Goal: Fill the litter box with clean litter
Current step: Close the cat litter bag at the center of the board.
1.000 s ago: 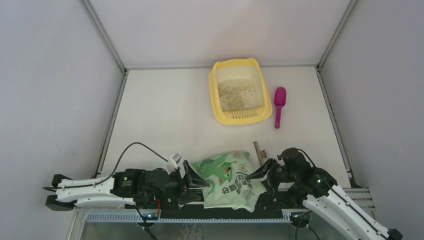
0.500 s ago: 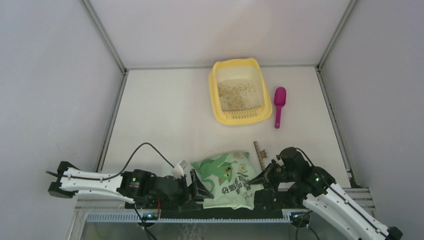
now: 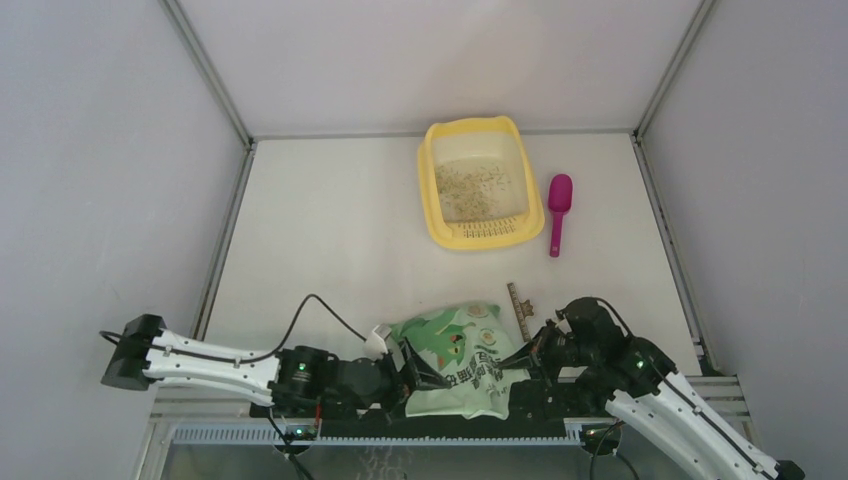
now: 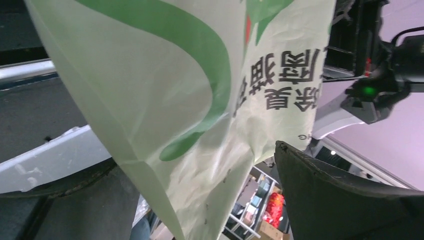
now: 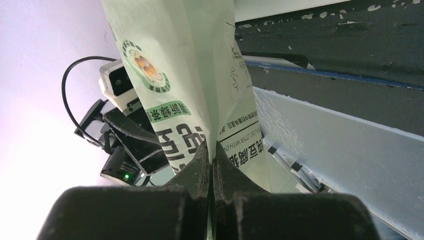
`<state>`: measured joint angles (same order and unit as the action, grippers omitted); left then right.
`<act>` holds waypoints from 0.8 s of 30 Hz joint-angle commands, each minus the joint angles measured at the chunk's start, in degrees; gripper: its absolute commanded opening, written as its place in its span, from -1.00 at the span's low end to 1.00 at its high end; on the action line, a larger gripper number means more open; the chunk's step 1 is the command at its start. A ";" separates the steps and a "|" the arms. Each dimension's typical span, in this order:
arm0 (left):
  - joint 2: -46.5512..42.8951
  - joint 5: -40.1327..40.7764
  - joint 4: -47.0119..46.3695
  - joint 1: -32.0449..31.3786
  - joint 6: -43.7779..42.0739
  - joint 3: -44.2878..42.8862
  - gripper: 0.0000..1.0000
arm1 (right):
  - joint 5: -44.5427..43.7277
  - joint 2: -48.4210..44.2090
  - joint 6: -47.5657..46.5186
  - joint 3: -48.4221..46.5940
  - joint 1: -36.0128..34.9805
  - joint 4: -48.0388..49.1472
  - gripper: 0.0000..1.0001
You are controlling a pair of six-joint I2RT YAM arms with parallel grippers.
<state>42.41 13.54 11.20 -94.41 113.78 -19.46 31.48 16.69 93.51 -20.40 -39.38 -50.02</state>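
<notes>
From above: the yellow litter box (image 3: 475,182) sits near the table's (image 3: 320,220) far edge, holding a thin patch of clean litter (image 3: 473,188). A green bag (image 3: 455,358) lies at the near edge.

Left wrist: the left jaws are spread wide beside the bag.

Right wrist: the right jaws pinch the bag's fold.

You will find the litter box (image 3: 428,190) in smooth yellow plastic with a slight sheen. The clean litter (image 3: 470,190) is coarse, matt granules. Your bag (image 4: 165,100) is creased, glossy plastic film. The scoop (image 3: 558,203) is smooth magenta plastic, the counter (image 3: 320,220) matt white. The right gripper (image 5: 211,150) has matt black, grainy fingers (image 5: 192,172).
</notes>
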 commanded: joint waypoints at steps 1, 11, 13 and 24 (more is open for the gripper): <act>-1.37 4.92 -5.52 -0.61 3.72 2.45 0.93 | -0.69 -1.75 0.61 -1.83 0.19 0.93 -1.00; -26.84 20.89 18.52 -0.40 2.82 2.89 -1.00 | -3.45 -1.57 -1.80 -1.79 0.63 5.36 -1.00; -32.79 24.68 30.58 -0.13 2.22 -1.04 -1.00 | -3.02 0.18 -2.94 -1.22 1.49 9.24 -1.00; -41.07 41.93 57.87 0.98 -1.30 -16.32 -1.00 | 3.08 26.81 -19.58 -11.26 12.26 24.45 -1.00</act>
<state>0.86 45.65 60.31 -93.97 115.31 -31.42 37.08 39.11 82.81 -26.92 -29.45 -28.88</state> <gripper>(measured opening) 0.003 0.017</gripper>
